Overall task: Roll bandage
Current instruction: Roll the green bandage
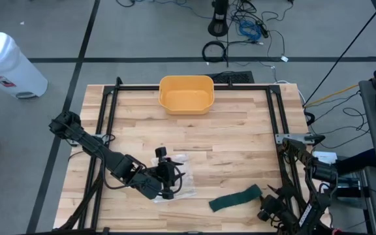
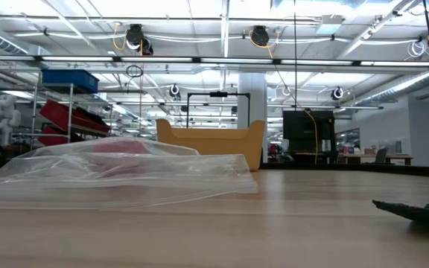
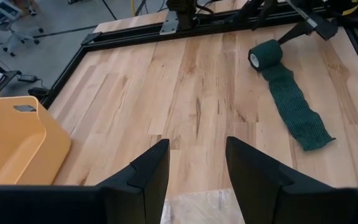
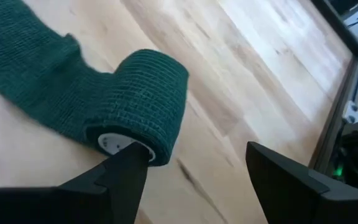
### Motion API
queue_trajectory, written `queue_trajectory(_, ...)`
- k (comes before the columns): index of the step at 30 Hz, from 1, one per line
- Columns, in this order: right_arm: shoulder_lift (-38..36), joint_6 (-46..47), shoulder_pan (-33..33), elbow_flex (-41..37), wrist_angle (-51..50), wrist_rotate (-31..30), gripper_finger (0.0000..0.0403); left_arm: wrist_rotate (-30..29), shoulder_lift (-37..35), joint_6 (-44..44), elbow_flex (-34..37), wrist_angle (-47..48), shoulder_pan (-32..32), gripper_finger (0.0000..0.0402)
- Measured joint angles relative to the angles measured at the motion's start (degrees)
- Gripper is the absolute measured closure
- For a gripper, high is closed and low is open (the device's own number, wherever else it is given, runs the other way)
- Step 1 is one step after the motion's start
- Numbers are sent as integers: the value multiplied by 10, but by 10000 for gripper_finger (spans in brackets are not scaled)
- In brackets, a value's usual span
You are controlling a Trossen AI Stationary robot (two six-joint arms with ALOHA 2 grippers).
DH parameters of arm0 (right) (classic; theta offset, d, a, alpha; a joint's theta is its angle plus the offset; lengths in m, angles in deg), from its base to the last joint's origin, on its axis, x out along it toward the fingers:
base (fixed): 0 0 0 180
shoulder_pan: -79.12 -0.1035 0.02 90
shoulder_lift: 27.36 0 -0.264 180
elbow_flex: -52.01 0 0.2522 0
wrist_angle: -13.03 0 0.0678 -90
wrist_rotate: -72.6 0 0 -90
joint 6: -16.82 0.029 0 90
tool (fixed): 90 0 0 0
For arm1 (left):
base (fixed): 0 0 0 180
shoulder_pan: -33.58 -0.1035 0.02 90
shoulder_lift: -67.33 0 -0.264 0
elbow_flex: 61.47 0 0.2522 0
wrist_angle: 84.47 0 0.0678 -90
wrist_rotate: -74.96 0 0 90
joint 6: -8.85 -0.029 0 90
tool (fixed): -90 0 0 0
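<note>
Nearest me, the right gripper (image 4: 191,171) sits low by the table's front right corner, fingers spread wide and holding nothing. The green bandage (image 1: 235,198) lies just beside it toward the table's middle, its rolled end (image 4: 143,106) almost at one fingertip. The loose strip (image 3: 298,109) runs away from the roll toward the left arm, so the right arm looks much nearer. The left gripper (image 3: 197,168) hovers partly spread over a clear plastic bag (image 1: 175,175). Farthest off stands the yellow bin (image 1: 186,94).
</note>
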Motion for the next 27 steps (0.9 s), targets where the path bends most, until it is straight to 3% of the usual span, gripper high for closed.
queue_trajectory(9, 0, -10, 13, -20, -10, -1, 149, 0, 0, 1, 0, 0, 0, 237)
queue_trajectory(14, 0, -15, 12, -21, -2, -36, 158, 0, 0, 1, 0, 0, 0, 237)
queue_trajectory(19, 0, -17, 13, -21, 28, -76, 198, 0, 0, 0, 0, 0, 0, 237)
queue_trajectory(27, 0, -19, 16, -21, 26, -72, 269, 0, 0, 0, 0, 0, 0, 237)
